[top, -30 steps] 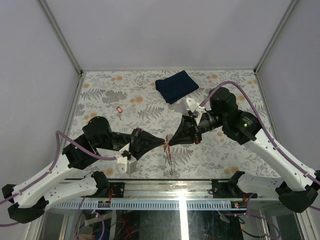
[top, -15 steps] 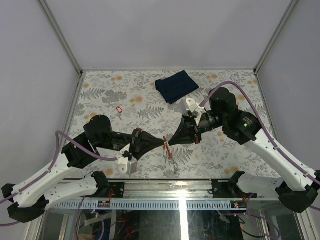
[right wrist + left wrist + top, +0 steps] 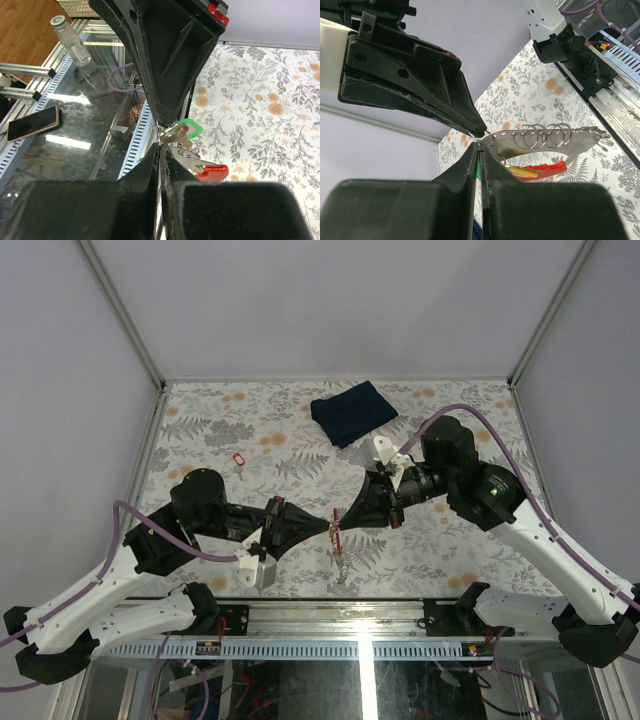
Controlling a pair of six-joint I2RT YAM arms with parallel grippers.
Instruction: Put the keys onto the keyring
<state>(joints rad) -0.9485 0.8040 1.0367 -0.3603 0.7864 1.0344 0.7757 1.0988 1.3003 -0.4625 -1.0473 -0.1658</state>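
My two grippers meet tip to tip in mid-air above the table's front middle. The left gripper and the right gripper are both shut on the thin wire of the keyring. From the ring hang a silvery perforated plate with several small rings, a red tag, a yellow-headed key and a green-headed key. In the top view the bunch dangles just under the fingertips.
A folded dark blue cloth lies at the back middle of the floral table. A small red item lies at the left middle. The table's front rail runs just below the dangling bunch.
The dangling bunch has swung back to the left under the fingertips. Both grippers stay shut and nearly still.
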